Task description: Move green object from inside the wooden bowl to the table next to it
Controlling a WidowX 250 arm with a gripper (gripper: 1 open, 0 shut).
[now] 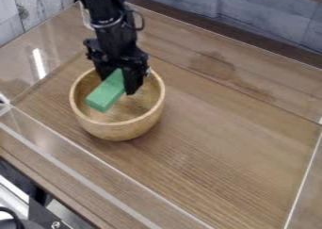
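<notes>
Pincer [124, 75] is clamped on the long bright green bar [108, 93] near its top end. It looks light and stiff, tilted over the round tan wooden bowl [126, 122].

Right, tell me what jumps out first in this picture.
The bright green bar stands out most: the black gripper is shut on its upper end, and it hangs tilted over the hollow of the wooden bowl at the left of the scene. Around them lies a glossy brown table with low clear plastic walls along its edges.
</notes>
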